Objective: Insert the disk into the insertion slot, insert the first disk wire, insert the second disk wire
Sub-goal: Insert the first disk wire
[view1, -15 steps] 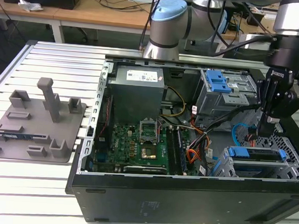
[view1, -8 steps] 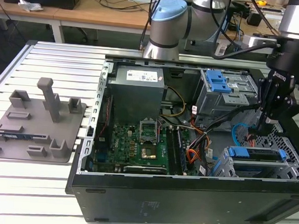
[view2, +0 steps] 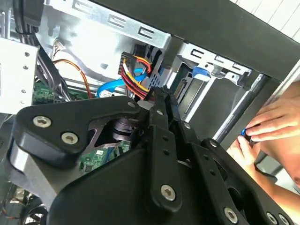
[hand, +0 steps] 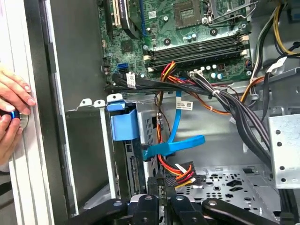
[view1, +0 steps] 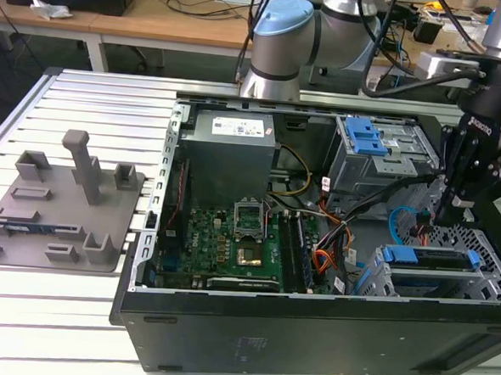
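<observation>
Exterior view, gripper: the gripper (view1: 447,218) hangs inside the open computer case (view1: 309,336), at the exterior view's right, just above the insertion slot (view1: 493,253).
Exterior view, disk: the disk (view1: 429,258) sits in the insertion slot, with its blue caddy edge showing.
Exterior view, cable: the second disk wire (view1: 395,220) curls just beside the cage.
First wrist view, jaws: drawn together on the dark plug of the first disk wire (hand: 180,169), near the disk's caddy end.
First wrist view, cable: the second disk wire crosses just above the red/orange bundle.
First wrist view, person: hands (hand: 11,117) rest outside the case wall.
Second wrist view, fingertips (view2: 161,101): close together, touching the red/yellow wires.
</observation>
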Tool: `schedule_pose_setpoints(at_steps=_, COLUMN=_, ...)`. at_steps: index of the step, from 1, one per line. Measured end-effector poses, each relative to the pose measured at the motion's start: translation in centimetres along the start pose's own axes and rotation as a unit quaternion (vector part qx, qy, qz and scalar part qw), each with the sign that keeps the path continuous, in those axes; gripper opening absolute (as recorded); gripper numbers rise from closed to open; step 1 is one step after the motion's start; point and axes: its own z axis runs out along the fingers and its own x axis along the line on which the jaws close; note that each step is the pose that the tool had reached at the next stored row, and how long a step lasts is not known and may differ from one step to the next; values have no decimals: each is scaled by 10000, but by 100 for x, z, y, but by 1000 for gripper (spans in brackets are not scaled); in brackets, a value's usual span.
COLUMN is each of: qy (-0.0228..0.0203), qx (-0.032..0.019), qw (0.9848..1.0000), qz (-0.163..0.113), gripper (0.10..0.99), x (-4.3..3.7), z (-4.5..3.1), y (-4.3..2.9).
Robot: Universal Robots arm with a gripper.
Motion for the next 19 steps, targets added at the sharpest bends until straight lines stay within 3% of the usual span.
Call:
schedule_pose_setpoints(at_steps=9, qy=-250, qx=-30, qw=9997, qz=0, gripper=165, x=284, z=76, y=-36)
schedule_pose_setpoints(at_steps=10, qy=-421, qx=-27, qw=9991, qz=4, gripper=165, x=342, z=92, y=-43)
schedule_pose_setpoints(at_steps=14, qy=-679, qx=-39, qw=9977, qz=6, gripper=165, x=418, z=114, y=-52)
schedule_pose_setpoints(at_steps=15, qy=-827, qx=-56, qw=9966, qz=7, gripper=165, x=454, z=124, y=-55)
schedule_pose_setpoints(at_steps=16, qy=-930, qx=-69, qw=9956, qz=7, gripper=165, x=490, z=135, y=-57)
schedule_pose_setpoints(at_steps=19, qy=-931, qx=-69, qw=9956, qz=7, gripper=165, x=490, z=134, y=-57)
